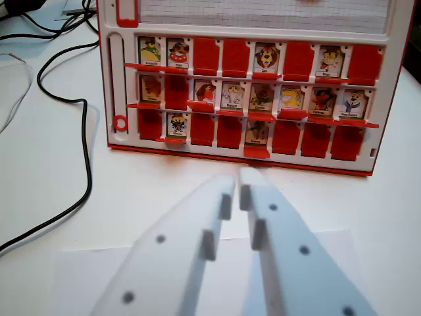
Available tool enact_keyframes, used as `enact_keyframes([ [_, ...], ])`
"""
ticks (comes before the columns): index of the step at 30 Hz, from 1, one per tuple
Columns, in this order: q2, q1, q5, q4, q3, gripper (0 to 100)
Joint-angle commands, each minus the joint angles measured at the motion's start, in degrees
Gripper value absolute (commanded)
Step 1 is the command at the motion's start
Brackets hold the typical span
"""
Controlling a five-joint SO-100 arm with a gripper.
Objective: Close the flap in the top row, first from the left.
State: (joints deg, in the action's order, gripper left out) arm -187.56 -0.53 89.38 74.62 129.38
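Note:
A red and white flap board (243, 26) stands upright on the white table, facing me. Its top row's first window from the left (150, 51) shows a picture card, with a red ledge jutting out just below it. The second window (177, 51) also shows a card, while the third (205, 56) is plain red. My white gripper (237, 179) fills the lower middle of the wrist view, shut with nothing between its fingers. Its tips are in front of the board's bottom edge, well below and to the right of that first window.
Black cables (82, 125) loop over the table on the wrist view's left. A red ring slider (120, 122) sits in a slot on the board's left side. A white sheet of paper (85, 276) lies under my gripper. Several other windows show cards.

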Motion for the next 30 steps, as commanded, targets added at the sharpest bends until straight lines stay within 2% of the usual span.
enact_keyframes([
  [1, 0.09, 0.62, 0.79, -0.53, -3.25, 0],
  [30, 0.09, 1.67, 0.44, 0.18, -3.69, 0],
])
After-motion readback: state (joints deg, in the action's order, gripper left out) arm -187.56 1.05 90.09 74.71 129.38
